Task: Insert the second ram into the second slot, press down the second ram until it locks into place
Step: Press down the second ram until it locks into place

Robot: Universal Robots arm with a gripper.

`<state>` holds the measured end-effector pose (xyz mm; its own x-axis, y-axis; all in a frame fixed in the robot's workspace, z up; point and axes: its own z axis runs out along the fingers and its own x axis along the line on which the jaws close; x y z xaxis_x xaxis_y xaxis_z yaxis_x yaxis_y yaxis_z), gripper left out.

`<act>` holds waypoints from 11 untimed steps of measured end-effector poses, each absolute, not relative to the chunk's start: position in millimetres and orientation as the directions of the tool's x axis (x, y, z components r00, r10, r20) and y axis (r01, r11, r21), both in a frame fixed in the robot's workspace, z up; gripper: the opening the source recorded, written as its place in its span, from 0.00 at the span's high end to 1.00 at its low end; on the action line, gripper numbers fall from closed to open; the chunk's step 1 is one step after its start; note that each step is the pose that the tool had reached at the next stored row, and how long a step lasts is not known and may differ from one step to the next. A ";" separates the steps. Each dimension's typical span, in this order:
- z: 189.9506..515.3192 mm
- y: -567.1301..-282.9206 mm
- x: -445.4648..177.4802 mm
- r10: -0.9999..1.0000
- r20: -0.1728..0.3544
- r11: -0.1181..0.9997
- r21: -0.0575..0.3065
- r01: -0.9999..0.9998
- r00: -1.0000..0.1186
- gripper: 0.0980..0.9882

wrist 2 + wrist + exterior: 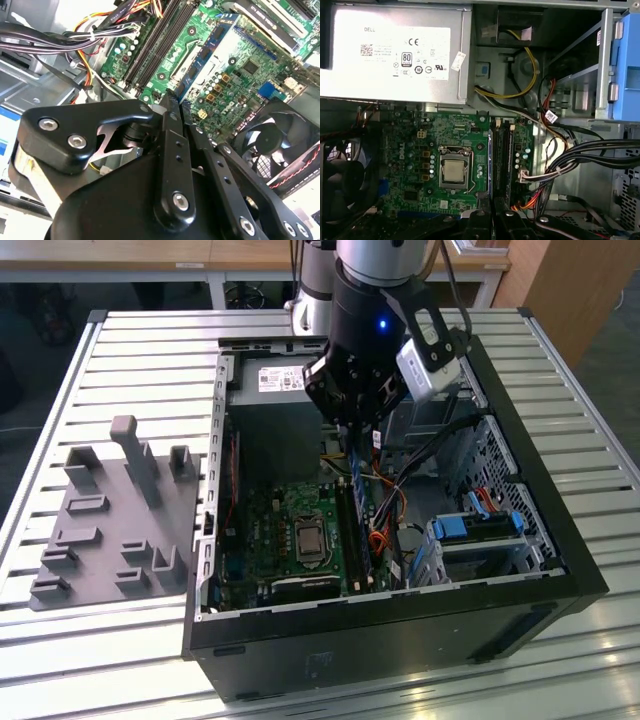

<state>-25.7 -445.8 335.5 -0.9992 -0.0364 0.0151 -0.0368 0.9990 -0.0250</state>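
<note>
My gripper (355,432) hangs inside the open computer case (560,540), just above the far end of the memory slots (362,530). In both wrist views its black fingers (170,115) are closed on the end of a thin blue ram. The ram (360,515) hangs on edge above the board, not yet in a slot. In the first wrist view the gripper (492,216) sits directly over the two dark slots (501,155), with the held ram's blue edge beside them. I cannot tell whether that is the second ram, nor whether the slots' latches are closed.
A grey fixture with upright pegs (110,510) lies on the slatted table at the exterior view's left. Bundled cables (580,155) and a blue drive cage (480,530) crowd one side of the slots. The power supply (395,50) and a case fan (270,145) border the motherboard.
</note>
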 end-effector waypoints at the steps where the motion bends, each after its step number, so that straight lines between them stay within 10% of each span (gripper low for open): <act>1: 335.2 -445.9 -25.7 -0.036 0.015 0.999 -0.025 -0.037 -0.999 0.96; 11: 333.1 -445.9 -26.0 -0.036 0.016 0.999 -0.025 -0.037 -0.999 0.96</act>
<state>-26.0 -445.9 333.1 -0.9992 -0.0364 0.0156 -0.0367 0.9990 -0.0246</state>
